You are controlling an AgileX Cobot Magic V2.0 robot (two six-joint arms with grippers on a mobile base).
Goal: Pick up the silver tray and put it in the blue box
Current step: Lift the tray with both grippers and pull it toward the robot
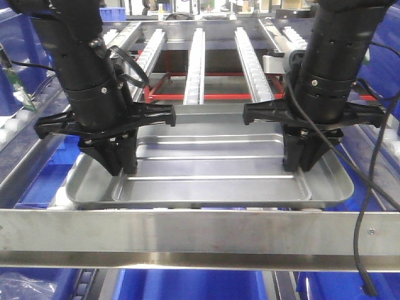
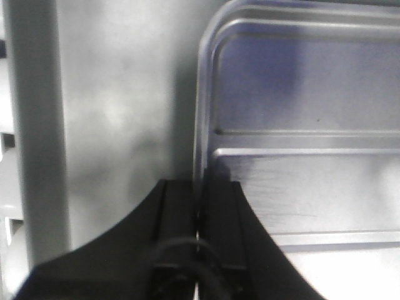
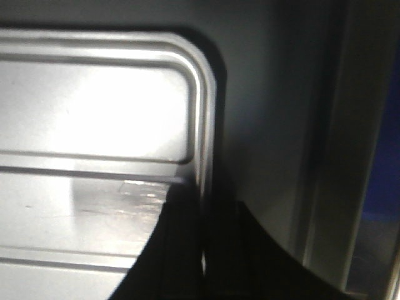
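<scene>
Silver tray (image 1: 219,164) lies flat behind a metal rail (image 1: 200,232); left fingers (image 1: 115,156) clamp its left rim, right fingers (image 1: 300,153) clamp its right rim.

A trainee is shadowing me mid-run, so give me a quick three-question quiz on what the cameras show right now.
1. True or false: the left gripper and the right gripper are both shut on the silver tray.
2. Where on the tray does the left gripper hold? A) its near long edge B) its left end C) its far long edge
3. What colour is the frame beyond the tray?
Key: 1 true; 2 B; 3 red.
</scene>
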